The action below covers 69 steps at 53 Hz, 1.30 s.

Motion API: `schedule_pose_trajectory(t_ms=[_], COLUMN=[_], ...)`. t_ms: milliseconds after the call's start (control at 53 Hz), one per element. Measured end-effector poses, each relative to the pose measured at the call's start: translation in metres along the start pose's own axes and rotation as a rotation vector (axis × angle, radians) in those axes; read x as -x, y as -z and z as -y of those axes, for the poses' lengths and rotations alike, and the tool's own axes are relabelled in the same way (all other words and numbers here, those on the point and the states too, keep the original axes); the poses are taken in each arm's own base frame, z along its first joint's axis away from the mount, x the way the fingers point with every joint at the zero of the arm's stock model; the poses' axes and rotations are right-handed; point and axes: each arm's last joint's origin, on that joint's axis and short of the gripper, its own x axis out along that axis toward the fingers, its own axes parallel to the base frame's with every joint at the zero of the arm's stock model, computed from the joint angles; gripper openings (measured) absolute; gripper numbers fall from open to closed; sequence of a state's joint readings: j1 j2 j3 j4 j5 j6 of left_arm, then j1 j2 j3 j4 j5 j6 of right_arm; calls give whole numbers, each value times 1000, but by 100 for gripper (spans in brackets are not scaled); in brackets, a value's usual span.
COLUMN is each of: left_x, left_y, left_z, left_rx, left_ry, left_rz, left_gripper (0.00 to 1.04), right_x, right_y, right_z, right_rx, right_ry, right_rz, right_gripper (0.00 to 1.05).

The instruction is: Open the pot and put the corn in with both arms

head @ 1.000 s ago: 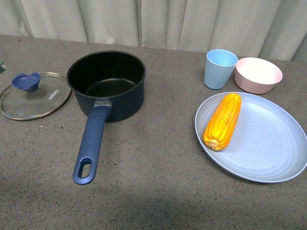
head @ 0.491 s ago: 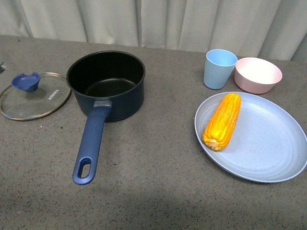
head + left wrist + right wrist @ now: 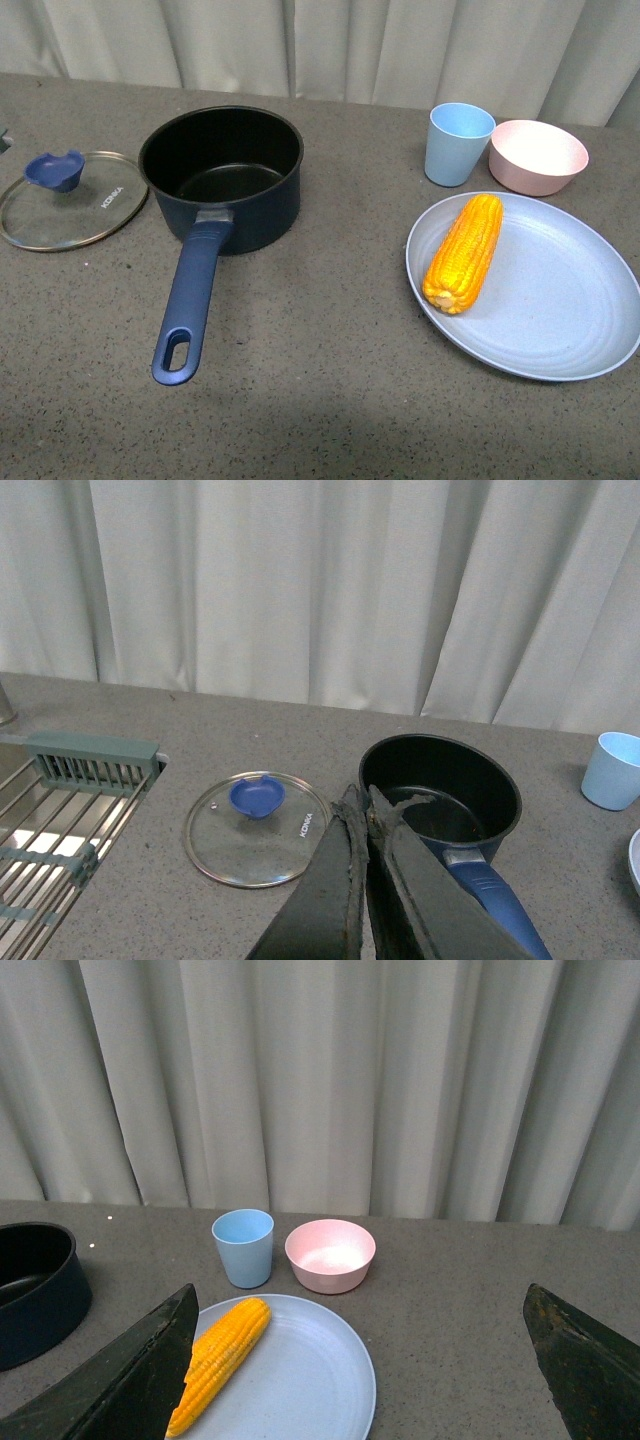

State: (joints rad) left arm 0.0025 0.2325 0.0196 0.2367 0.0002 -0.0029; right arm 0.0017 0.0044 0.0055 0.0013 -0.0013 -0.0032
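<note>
The navy pot [image 3: 222, 176] stands uncovered at the table's left, its long blue handle [image 3: 188, 305] pointing toward me. Its glass lid [image 3: 70, 200] with the blue knob lies flat on the table left of it. The corn [image 3: 464, 252] rests on a pale blue plate [image 3: 560, 300] at the right. Neither arm shows in the front view. My left gripper [image 3: 360, 798] is shut and empty, held back from the pot [image 3: 440, 788] and lid [image 3: 256, 813]. My right gripper [image 3: 360, 1310] is wide open, hovering back from the corn [image 3: 220, 1360].
A light blue cup [image 3: 458, 143] and a pink bowl [image 3: 538, 156] stand behind the plate. A metal dish rack [image 3: 60, 830] sits off the table's left side. Pale curtains hang along the far edge.
</note>
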Motion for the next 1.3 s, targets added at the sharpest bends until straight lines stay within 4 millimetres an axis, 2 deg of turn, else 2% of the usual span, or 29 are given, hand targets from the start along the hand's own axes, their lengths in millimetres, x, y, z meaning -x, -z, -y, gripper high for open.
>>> schedule_pose_trajectory(t_ms=[264, 396, 566, 698, 849, 962, 1132, 1189, 1302], left_x=[4, 15, 15, 15, 15, 15, 15, 15, 15], left_y=[0, 3, 3, 3, 3, 3, 3, 3, 3], left_z=[0, 0, 0, 0, 0, 0, 0, 0, 0], left_rx=[0, 0, 1, 1, 1, 1, 1, 0, 0], left_ry=[0, 0, 0, 0, 0, 1, 0, 0, 1], left_rz=[-1, -10, -8, -7, -7, -7, -7, -7, -7], left_gripper=[4, 4, 4, 25, 51, 68, 96, 100, 98], right_x=[0, 0, 0, 0, -10, -29, -83, -103, -140], right_y=[0, 0, 0, 0, 3, -7, -16, -11, 5], right_z=[0, 0, 0, 0, 1, 4, 7, 5, -2], right_rx=[0, 0, 0, 9, 110, 104, 28, -1, -76], right_ry=[0, 1, 0, 8, 72, 83, 48, 30, 7], right_rz=[0, 0, 0, -8, -155, -171, -275, -353, -503], right_gripper=[95, 95, 95, 95, 95, 95, 95, 95, 95])
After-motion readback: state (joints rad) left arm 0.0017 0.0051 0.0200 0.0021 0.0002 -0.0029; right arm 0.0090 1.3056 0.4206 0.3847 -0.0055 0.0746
